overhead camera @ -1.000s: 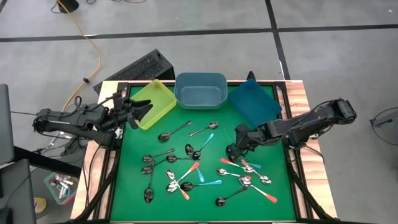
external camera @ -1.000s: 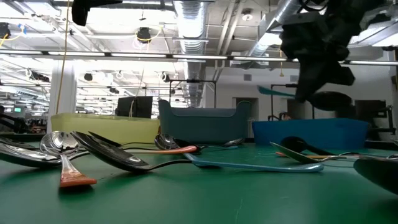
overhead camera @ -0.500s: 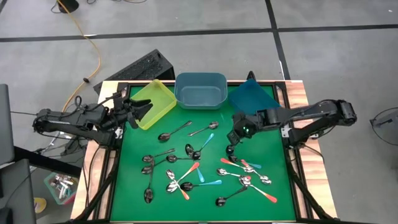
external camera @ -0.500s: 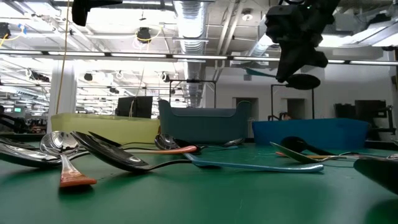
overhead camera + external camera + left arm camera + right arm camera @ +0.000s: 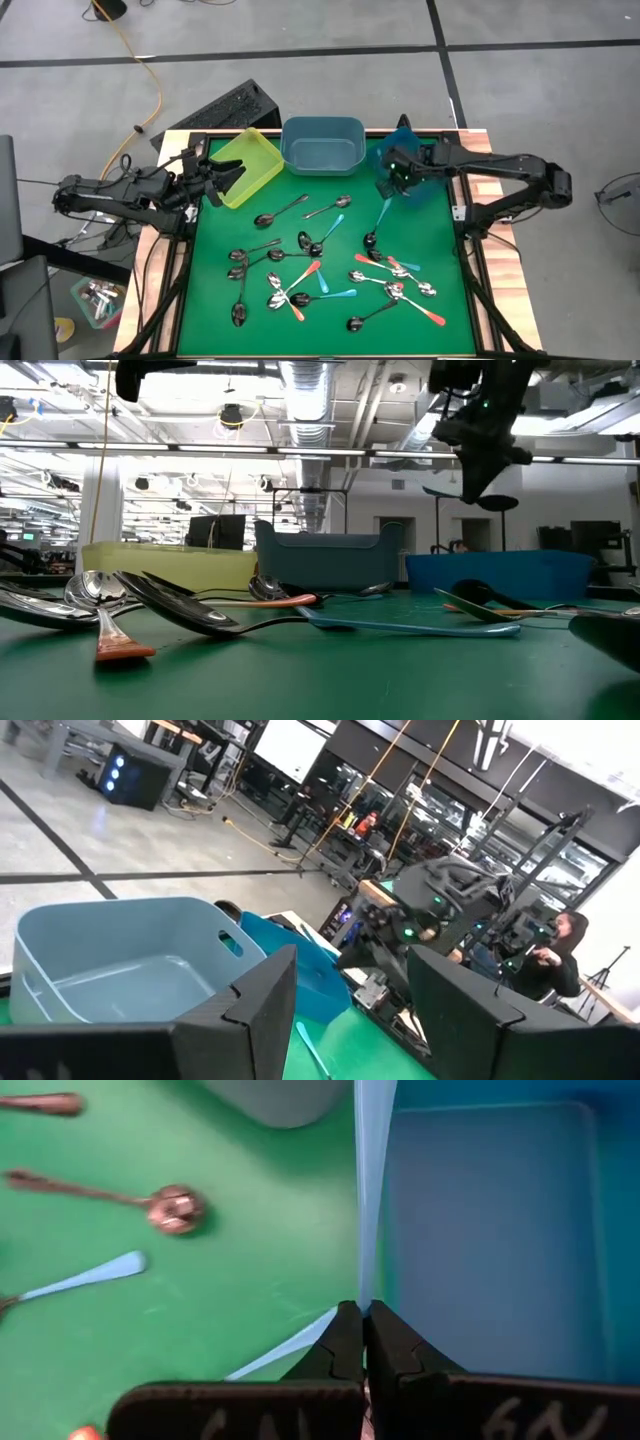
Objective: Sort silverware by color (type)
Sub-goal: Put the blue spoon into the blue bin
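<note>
My right gripper (image 5: 390, 188) hangs over the left corner of the blue bin (image 5: 428, 168), shut on a teal-handled spoon (image 5: 372, 1190). The spoon's bowl (image 5: 497, 503) shows just below the fingers in the low view. The other spoons, with orange, teal or dark metal handles, lie flat and scattered on the green mat (image 5: 215, 250). One teal spoon (image 5: 380, 220) lies right below the gripper. My left gripper (image 5: 214, 181) waits open beside the yellow bin (image 5: 250, 165), with nothing between its fingers (image 5: 262, 1010). My right gripper pinches the spoon between its two fingertips, on the thin part of the teal handle (image 5: 364, 1295) close to the bowl. The fingers slant steeply down from above and lie across the handle. The spoon is lifted clear, its handle sticking out roughly level toward the table's left.
A grey-blue bin (image 5: 322, 145) stands between the yellow and blue bins along the far edge of the mat. Raised black rails (image 5: 478, 170) frame the mat. A person (image 5: 560, 950) shows in the room beyond the right arm.
My right gripper, still shut on the teal spoon, has risen from above the spoons at the mat's right. It has swung toward the far edge to the blue bin's corner and tipped more steeply down. The spoon has stayed clear of the mat.
</note>
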